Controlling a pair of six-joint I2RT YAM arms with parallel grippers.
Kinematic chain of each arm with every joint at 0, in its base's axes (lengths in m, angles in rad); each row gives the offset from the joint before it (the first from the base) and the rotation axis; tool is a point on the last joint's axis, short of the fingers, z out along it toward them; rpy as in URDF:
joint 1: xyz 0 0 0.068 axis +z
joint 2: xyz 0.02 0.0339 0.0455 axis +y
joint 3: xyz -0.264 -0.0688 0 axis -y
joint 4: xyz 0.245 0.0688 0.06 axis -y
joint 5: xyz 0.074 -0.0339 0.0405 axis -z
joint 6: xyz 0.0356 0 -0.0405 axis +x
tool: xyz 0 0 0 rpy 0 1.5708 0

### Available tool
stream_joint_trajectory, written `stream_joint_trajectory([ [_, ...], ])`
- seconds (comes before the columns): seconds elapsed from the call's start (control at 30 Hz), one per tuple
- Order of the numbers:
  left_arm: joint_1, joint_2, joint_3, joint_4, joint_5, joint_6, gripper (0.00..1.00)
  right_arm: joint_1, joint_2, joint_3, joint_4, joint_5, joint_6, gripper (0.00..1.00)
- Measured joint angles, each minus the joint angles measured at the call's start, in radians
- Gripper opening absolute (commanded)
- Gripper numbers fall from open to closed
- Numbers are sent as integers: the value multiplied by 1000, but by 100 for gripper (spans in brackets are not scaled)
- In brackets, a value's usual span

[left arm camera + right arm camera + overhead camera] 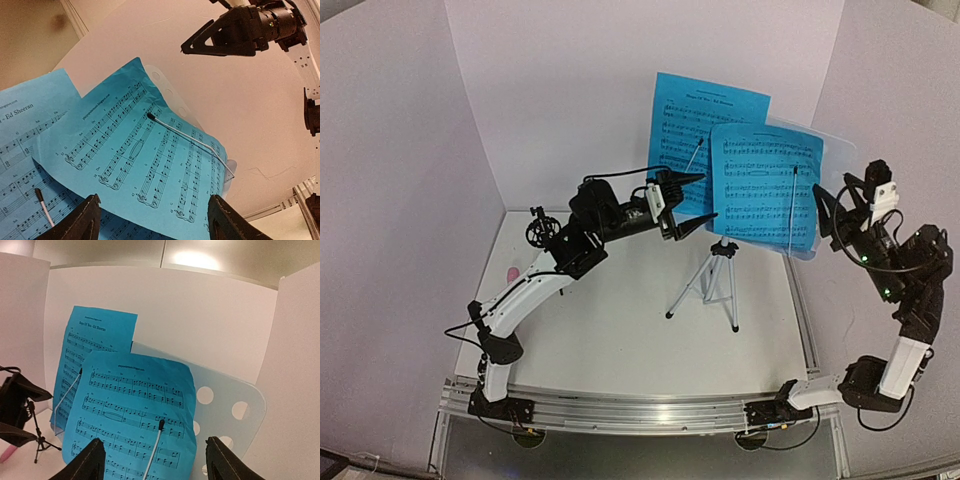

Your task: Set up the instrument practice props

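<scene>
Seemingly done placing two blue sheet-music pages point(765, 180) on the music stand point(220, 415) right of centre, left claw point(706, 197) and right claw point(820, 212) both spread empty; next, probably fetching the pink microphone point(510, 271) off the surface point(620, 330), far left.

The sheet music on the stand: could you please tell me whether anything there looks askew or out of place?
Yes: the left page sits higher, while the right page overlaps it lower down and looks rumpled near its top; the stand shows bare on its right.
</scene>
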Motion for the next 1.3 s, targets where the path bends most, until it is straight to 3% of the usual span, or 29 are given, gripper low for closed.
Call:
stream_joint_trajectory([
  [0.13,0,-61,-21,-85,-8,18,80,0,83,72,-7,33,-93,71],
  [0.3,0,-165,-72,-219,-31,52,82,0,169,140,-5,38,-190,85],
  [0.4,0,-223,-98,-290,-51,76,83,0,192,171,-2,36,-237,88],
  [0.73,0,-287,-100,-452,-83,105,84,0,103,77,71,84,-292,89],
  [1.07,1,-314,-148,-496,-87,121,84,0,165,80,210,156,-371,88],
  [1.3,1,-327,-160,-499,-80,121,84,-8,156,-18,226,187,-370,86],
])
